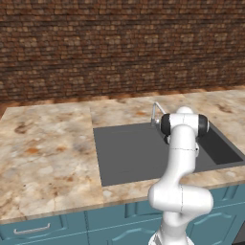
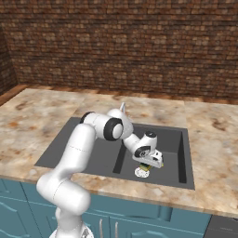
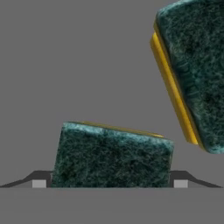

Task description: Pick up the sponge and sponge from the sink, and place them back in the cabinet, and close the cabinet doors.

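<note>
Dark grey rectangular sink basin (image 2: 93, 153) below gripper (image 3: 110, 183), jaws open astride yellow sponge with green scouring face (image 3: 111, 159); second alike sponge (image 3: 192, 74) near, apart.

A rendered home kitchen with a brick wall and a sink counter.

A tan marble counter (image 1: 48, 153) frames a wide dark grey sink (image 1: 129, 153) with a small silver faucet (image 1: 155, 112). Behind it rises a brown brick wall (image 1: 119, 43). Below the counter run teal-blue drawers (image 1: 33, 229) and doors with silver handles. Two yellow sponges (image 3: 111, 155) with green scouring faces lie on the sink floor, a usual kitchen sight.
</note>
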Tool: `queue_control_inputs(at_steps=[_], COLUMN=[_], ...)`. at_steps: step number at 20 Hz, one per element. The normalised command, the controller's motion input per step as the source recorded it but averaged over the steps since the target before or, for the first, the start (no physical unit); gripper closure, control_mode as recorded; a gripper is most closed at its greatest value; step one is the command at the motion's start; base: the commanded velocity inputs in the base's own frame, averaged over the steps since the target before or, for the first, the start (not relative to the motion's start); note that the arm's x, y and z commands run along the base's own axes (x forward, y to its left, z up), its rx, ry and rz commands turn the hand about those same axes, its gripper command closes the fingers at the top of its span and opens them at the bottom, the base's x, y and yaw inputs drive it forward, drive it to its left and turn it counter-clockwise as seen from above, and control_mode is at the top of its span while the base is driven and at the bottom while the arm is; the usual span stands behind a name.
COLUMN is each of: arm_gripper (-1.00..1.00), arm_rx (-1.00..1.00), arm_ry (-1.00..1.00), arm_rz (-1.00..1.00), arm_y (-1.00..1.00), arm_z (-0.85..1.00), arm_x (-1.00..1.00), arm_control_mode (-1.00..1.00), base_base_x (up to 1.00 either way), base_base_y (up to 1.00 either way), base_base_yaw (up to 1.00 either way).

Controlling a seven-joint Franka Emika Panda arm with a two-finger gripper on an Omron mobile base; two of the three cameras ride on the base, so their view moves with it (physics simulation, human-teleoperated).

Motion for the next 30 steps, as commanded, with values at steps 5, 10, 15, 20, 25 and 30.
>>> queue_control_inputs(at_steps=[5,10,15,20,25,30], arm_gripper=[-1.0,1.0,1.0,1.0,1.0,1.0], arm_rx=[0.0,0.0,0.0,0.0,0.0,0.0], arm_ry=[0.0,0.0,0.0,0.0,0.0,0.0], arm_rz=[0.0,0.0,0.0,0.0,0.0,0.0], arm_y=[0.0,0.0,0.0,0.0,0.0,0.0], arm_z=[-0.04,0.0,0.0,0.06,0.3,0.42], arm_x=[0.0,0.0,0.0,0.0,0.0,0.0], arm_control_mode=[-1.0,-1.0,-1.0,-1.0,-1.0,-1.0], base_base_x=[0.0,0.0,0.0,0.0,0.0,0.0], base_base_y=[0.0,0.0,0.0,0.0,0.0,0.0], base_base_yaw=[0.0,0.0,0.0,0.0,0.0,0.0])
